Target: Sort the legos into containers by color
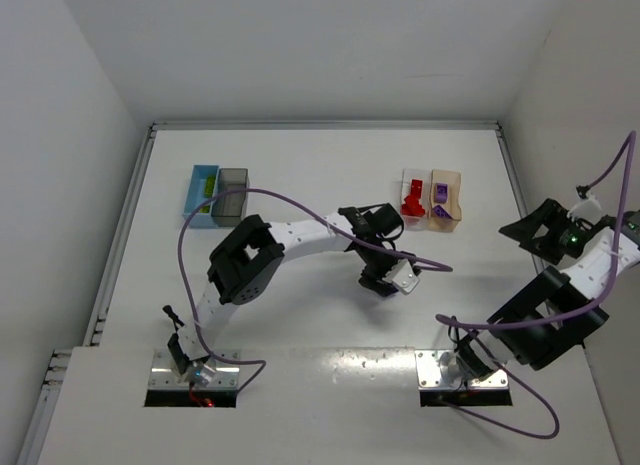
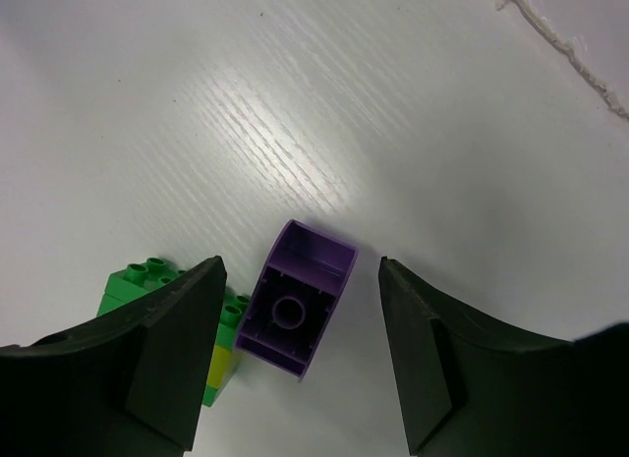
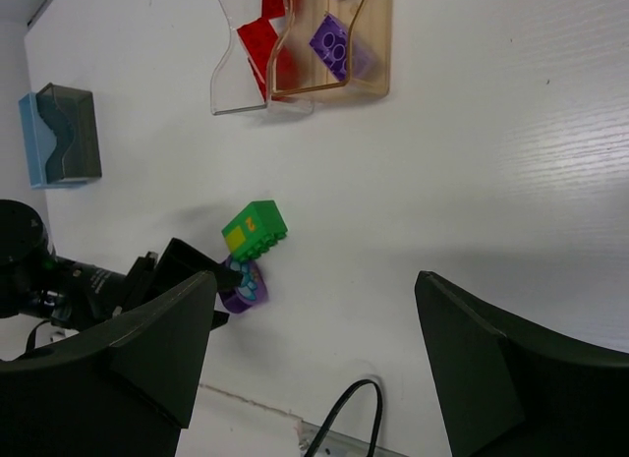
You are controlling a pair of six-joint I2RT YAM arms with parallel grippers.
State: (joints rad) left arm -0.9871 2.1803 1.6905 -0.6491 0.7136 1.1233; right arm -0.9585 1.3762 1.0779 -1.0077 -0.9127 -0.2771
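My left gripper (image 2: 300, 264) is open and hangs low over the table. A purple brick (image 2: 295, 314) lies between its fingers with its hollow underside showing, touching neither finger. A green brick with a yellow patch (image 2: 145, 292) lies just left of it, partly hidden behind the left finger. Both bricks also show in the right wrist view, green (image 3: 255, 231) and purple (image 3: 242, 286). In the top view the left gripper (image 1: 385, 278) hides them. My right gripper (image 3: 314, 280) is open and empty, held off at the table's right side (image 1: 527, 230).
At the back right the clear bin (image 1: 405, 177) holds red bricks (image 1: 412, 203). The tan bin (image 1: 455, 220) beside it holds two purple bricks (image 1: 440, 193). At the back left the light blue bin (image 1: 197, 195) and the dark grey bin (image 1: 232, 197) stand together. A purple cable loops over the left arm.
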